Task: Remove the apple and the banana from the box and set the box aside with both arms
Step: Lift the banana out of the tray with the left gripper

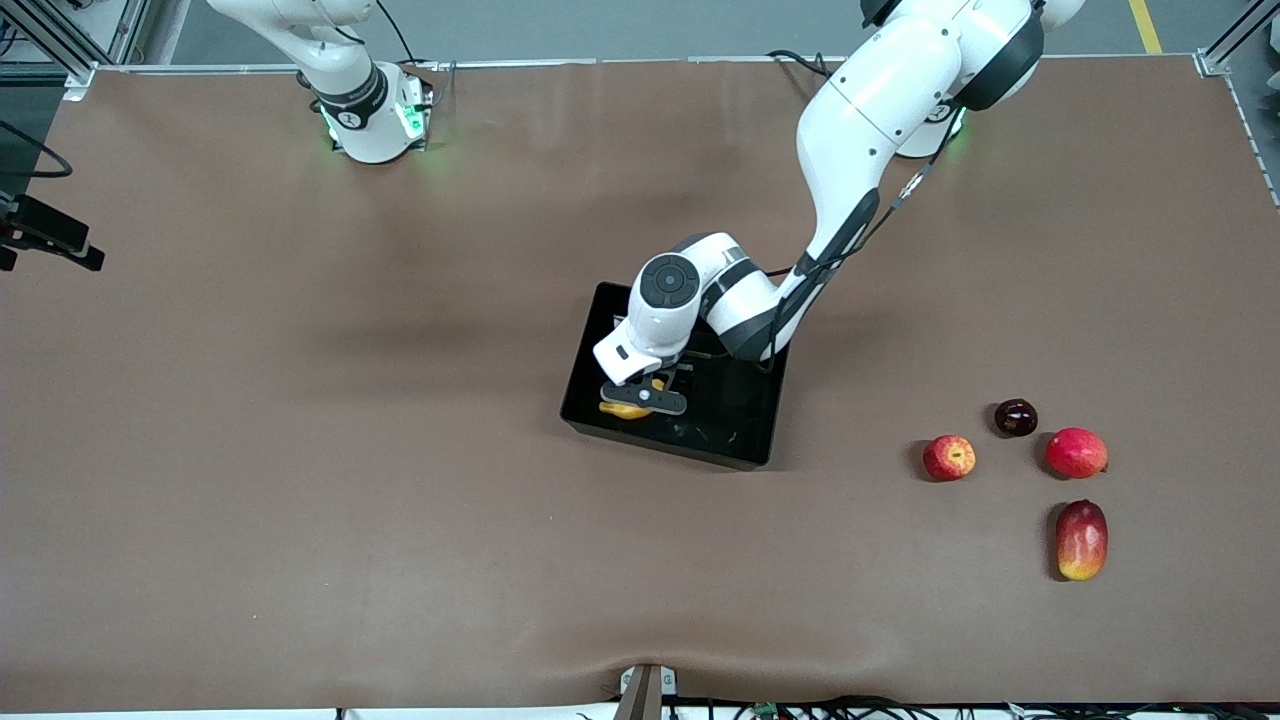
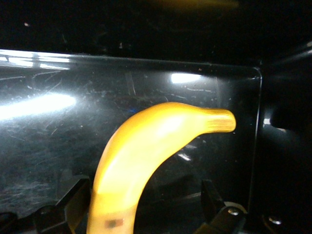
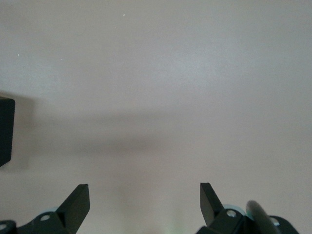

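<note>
Left end effector (image 2: pixel 144 207) open astride banana (image 2: pixel 146 156) in box (image 1: pixel 740 420) — close squarely mid-body (right end effector (image 3: pixel 145 202) open, waiting over worktop (image 3: pixel 156 73)).

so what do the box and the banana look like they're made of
The box: probably hard glossy black plastic; its walls mirror the lights and show fine scratches. The banana: smooth, evenly yellow, with a slight waxy sheen and just one small dark mark, so possibly a plastic replica, though a real one can't be excluded.

Brown matte table cover (image 1: pixel 300 480), faintly creased near the camera edge. Grey floor (image 1: pixel 620 28) along the top, yellow floor stripe (image 1: pixel 1146 26), aluminium frame posts (image 1: pixel 60 40) at corners.
</note>
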Tool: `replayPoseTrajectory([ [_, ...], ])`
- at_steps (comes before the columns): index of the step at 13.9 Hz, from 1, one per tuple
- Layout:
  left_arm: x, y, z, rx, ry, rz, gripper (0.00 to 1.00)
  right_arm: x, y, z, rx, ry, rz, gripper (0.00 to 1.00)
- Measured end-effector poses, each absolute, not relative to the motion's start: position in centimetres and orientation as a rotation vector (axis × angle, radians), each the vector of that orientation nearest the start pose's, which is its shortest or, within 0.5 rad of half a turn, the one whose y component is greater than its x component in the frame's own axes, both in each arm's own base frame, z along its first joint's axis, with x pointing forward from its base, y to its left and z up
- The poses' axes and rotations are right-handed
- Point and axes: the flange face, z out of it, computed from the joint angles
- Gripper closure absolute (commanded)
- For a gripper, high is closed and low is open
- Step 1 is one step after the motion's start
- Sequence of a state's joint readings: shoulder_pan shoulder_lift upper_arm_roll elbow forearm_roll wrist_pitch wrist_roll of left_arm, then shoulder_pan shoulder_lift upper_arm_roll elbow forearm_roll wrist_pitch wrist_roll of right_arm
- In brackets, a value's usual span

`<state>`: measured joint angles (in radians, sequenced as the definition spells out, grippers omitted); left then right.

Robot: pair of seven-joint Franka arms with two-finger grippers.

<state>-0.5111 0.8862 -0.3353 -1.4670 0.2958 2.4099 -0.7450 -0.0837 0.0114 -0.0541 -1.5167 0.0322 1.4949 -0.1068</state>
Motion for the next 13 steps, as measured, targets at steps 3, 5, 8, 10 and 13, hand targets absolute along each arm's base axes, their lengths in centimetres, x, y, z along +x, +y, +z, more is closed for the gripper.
replayPoseTrajectory([
  [3,51.3,-51.4,17.9,-3.237,0.303,-0.074,0.86,54.6,-7.2,63.7,-3.106,0.045,0.047,0.00],
  [5,51.3,-51.6,17.9,-3.238,0.307,-0.077,0.91,54.7,-7.2,63.4,-3.105,0.045,0.053,0.00],
  [8,51.3,-51.7,18.1,-3.242,0.308,-0.084,1.00,55.1,-7.2,62.7,-3.104,0.045,0.072,0.00],
  [10,51.3,-51.8,18.2,-3.245,0.309,-0.089,1.00,55.4,-7.2,62.2,-3.103,0.045,0.087,0.00],
  [13,51.5,-51.9,18.5,-3.250,0.308,-0.099,1.00,56.2,-7.3,60.6,-3.100,0.046,0.130,0.00],
])
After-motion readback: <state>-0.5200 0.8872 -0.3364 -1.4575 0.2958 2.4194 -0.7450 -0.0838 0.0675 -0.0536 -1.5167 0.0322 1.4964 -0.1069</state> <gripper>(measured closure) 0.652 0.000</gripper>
